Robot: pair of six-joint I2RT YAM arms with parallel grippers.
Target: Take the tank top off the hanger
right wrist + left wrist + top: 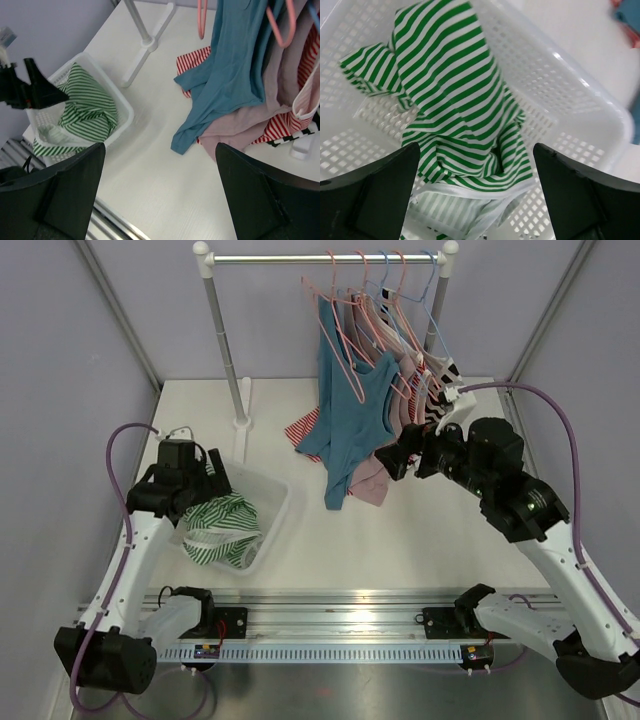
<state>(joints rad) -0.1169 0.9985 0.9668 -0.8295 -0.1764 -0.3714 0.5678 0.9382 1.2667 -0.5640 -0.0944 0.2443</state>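
A blue tank top (350,410) hangs from a pink hanger (338,315) on the rack, its hem trailing on the table; it also shows in the right wrist view (225,75). Behind it hang a mauve top (250,120) and striped tops on more hangers. My right gripper (400,462) is open and empty, just right of the blue top's lower part. My left gripper (205,490) is open over the white basket (268,515), above a green-striped top (455,100) lying in it.
The clothes rack's rail (320,258) and left post (225,335) stand at the back, with a foot (145,45) on the table. A red-striped garment (305,428) lies under the hanging tops. Purple walls close in both sides.
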